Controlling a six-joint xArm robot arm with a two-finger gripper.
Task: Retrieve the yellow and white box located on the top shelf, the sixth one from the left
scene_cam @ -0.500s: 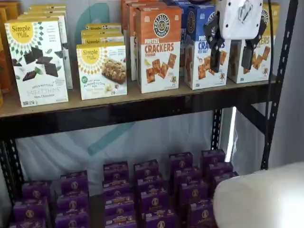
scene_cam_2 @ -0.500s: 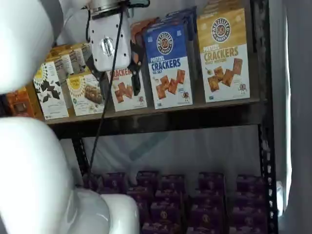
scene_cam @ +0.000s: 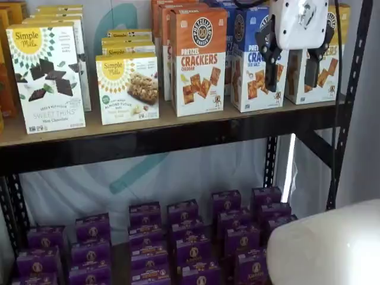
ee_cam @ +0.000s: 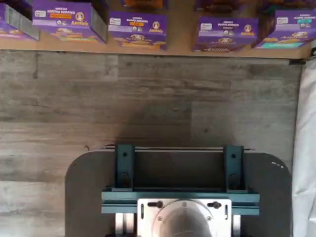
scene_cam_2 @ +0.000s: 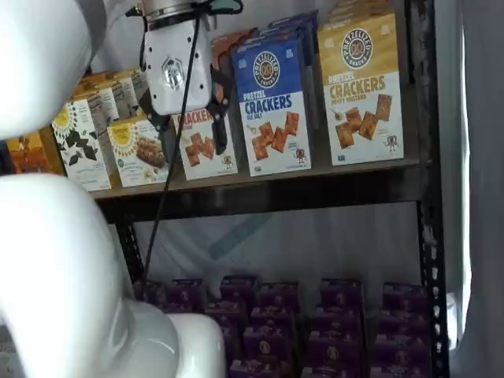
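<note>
The white-bodied gripper with two black fingers (scene_cam: 293, 66) (scene_cam_2: 194, 139) hangs before the tan wooden top shelf with its black front beam (scene_cam: 178, 139) (scene_cam_2: 260, 193), fingers spread and empty. The yellow and white Pretzel Crackers carton (scene_cam_2: 362, 87) (scene_cam: 323, 74) stands upright at the shelf's right end, beside a blue Pretzel Crackers carton (scene_cam_2: 272, 106).

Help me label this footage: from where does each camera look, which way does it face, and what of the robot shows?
Wrist view: on the wrist, facing down at the floor and purple boxes; the dark mount and silver plate show.
Shelf view: in front, facing the top shelf; the open gripper hangs before the yellow box, holding nothing.
Shelf view: in front at an angle; white arm in the foreground, gripper beside the orange box.
Shared: both shelf views show the gripper, cracker cartons and purple boxes below.
</note>
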